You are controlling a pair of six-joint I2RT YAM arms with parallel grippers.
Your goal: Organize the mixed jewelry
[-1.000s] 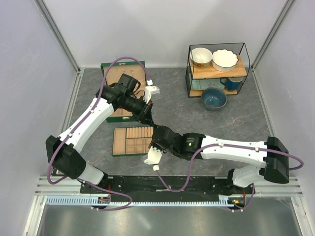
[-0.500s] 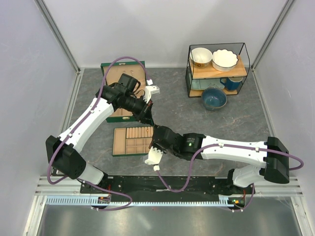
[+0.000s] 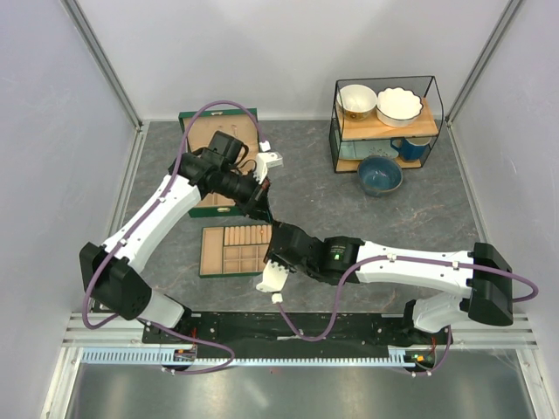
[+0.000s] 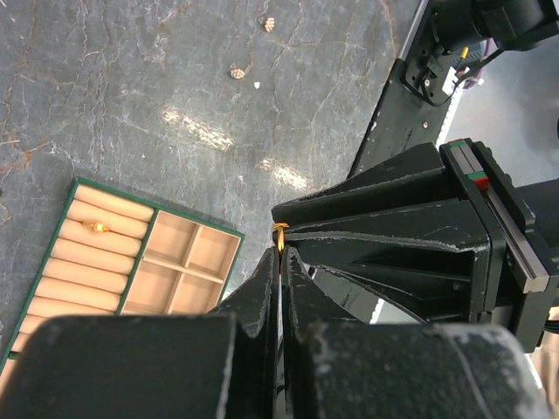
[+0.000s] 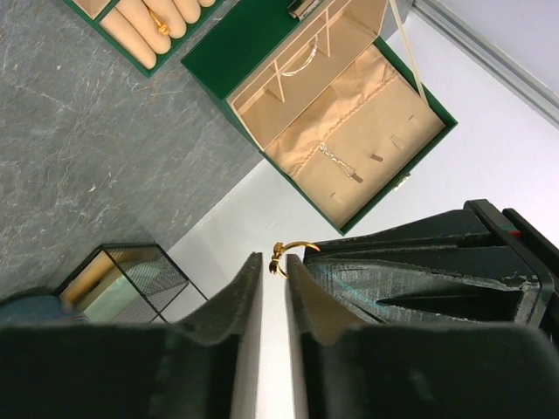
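Note:
A small gold ring [image 4: 279, 234] sits pinched at the tips of my left gripper [image 4: 281, 253], which is shut on it in mid-air above the table. My right gripper [image 5: 273, 260] meets it tip to tip; its jaws stand a little apart, with the ring's [image 5: 290, 251] head between them. In the top view the two grippers touch noses, left [image 3: 264, 212] and right [image 3: 272, 230], beside the tan tray [image 3: 234, 250]. Another gold ring [image 4: 96, 227] lies in the tray's rolls [image 4: 87, 262]. Two small studs [image 4: 237, 71] [image 4: 268, 24] lie on the grey table.
The open green box [image 3: 218, 131] stands at the back left, with a thin chain [image 5: 336, 161] in its lining. A wire rack [image 3: 384, 122] with bowls and a mug is at the back right, with a blue bowl [image 3: 380, 175] in front of it.
My left jaws have closed on the ring. My right jaws have parted slightly. Both arms have stayed in place.

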